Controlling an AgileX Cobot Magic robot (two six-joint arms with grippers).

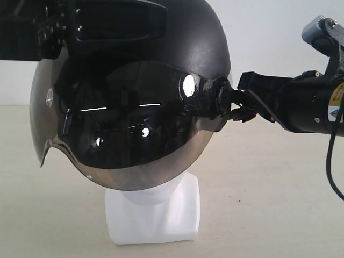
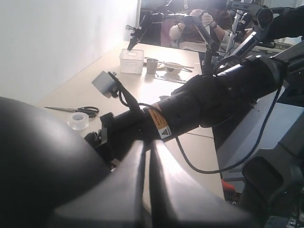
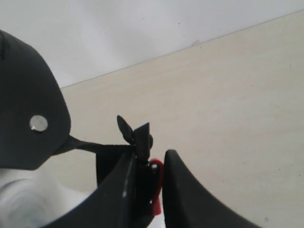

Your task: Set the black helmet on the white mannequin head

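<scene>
1. Nearest the exterior camera is the smoky visor (image 1: 123,134) of the black helmet (image 1: 161,54), which fills the upper left of that view.
2. The helmet stands crown up and opening down over the white mannequin head (image 1: 153,207). Only the chin, neck and block base show below the visor's edge.
3. The visor bulges toward the camera and to the left. The helmet faces toward the camera and somewhat left, with a visor pivot at the right edge and the rear of the shell turned away from the camera.
4. The mannequin's base stands on the pale table (image 1: 269,188).
5. The right arm comes in from the right edge, forearm about level and pointing left at the helmet's side.
6. The right gripper (image 3: 151,159) is closed on the helmet's black strap (image 3: 95,146), which runs taut from the shell to the fingers. A red clip (image 3: 156,175) sits between them.
7. The left arm enters at the top left, its dark bulk over the front of the crown.
8. The left gripper (image 2: 147,147) has its fingers drawn almost together with only a slit between. I cannot tell whether they pinch any part of the helmet.
</scene>
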